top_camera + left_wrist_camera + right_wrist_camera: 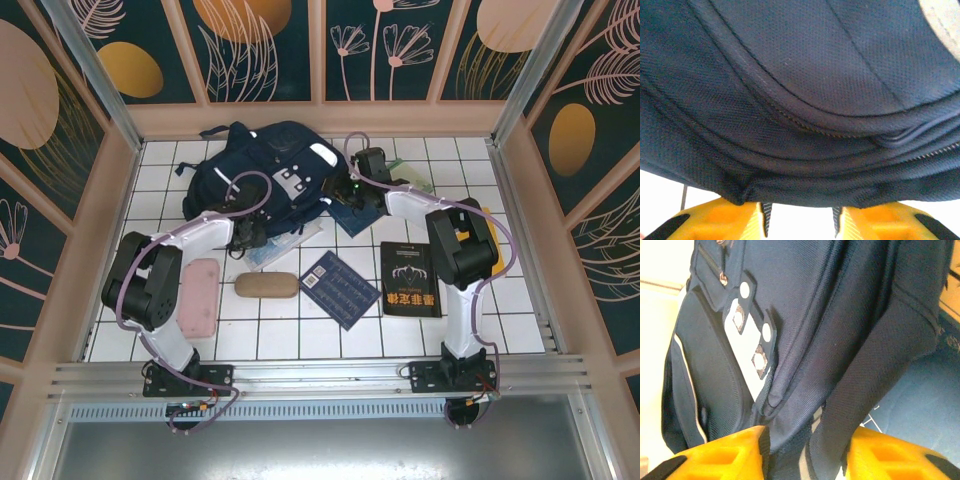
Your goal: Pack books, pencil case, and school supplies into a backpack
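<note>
Left pincer (pixel 799 214) and right pincer (pixel 806 440) gape half-open at the backpack (pixel 270 165), gripping nothing

The left arm is covering part of the flat clear plastic packet (pixel 285 248) beside the large navy-blue fabric backpack (pixel 265 170). The right arm is hiding much of a thin navy book (pixel 360 220) and all but a sliver of the yellow book (pixel 487 214). The wrist views' bottom edges are cutting off the left gripper (pixel 799 205) and the right gripper (pixel 807 436), and it is proving impossible to tell whether the right gripper's fingers are touching the dark strap (pixel 860 390) between them.
</note>
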### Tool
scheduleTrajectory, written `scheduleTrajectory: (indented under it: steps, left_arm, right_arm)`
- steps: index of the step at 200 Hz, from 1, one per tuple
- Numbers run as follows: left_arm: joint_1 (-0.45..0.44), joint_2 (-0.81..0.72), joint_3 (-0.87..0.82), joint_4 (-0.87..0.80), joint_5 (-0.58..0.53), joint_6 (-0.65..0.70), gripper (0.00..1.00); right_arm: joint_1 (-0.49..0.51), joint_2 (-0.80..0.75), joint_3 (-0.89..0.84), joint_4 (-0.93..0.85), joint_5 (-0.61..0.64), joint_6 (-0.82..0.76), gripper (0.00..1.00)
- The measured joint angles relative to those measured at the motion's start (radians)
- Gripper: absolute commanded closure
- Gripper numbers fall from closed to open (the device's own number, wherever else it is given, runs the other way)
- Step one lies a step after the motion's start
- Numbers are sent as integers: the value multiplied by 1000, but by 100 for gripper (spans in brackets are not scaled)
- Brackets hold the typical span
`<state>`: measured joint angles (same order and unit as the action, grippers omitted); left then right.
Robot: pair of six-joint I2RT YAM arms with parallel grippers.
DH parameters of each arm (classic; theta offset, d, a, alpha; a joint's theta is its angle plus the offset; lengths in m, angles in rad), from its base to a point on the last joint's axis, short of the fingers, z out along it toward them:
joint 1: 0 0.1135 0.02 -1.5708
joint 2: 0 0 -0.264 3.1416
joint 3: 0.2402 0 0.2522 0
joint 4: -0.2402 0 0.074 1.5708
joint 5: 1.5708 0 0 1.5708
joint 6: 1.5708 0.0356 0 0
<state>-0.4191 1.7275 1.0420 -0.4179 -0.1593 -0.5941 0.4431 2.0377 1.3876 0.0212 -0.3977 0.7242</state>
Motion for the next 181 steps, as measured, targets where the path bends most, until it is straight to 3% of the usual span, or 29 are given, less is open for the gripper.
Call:
scheduleTrajectory:
  steps: [39,79,104,122,137,154,181]
  left_arm:
    - [-79,-24,-38,131,49,11,61]
    - [-130,-34,-76,236,74,19,61]
    - [-132,-32,-82,262,73,45,67]
    - [-132,-26,-76,282,72,69,69]
    - [-132,0,-56,300,72,88,70]
    - [-132,29,-37,309,69,109,76]
    - [-132,69,-18,310,69,123,76]
  right_arm:
    - [24,-3,-100,48,-10,70,39]
    - [63,-3,-156,103,-34,148,41]
    - [74,17,-138,140,-56,177,56]
    - [77,36,-122,154,-68,201,79]
    - [77,43,-115,156,-76,203,93]
    - [77,43,-107,152,-75,212,100]
    - [77,43,-85,144,-76,211,100]
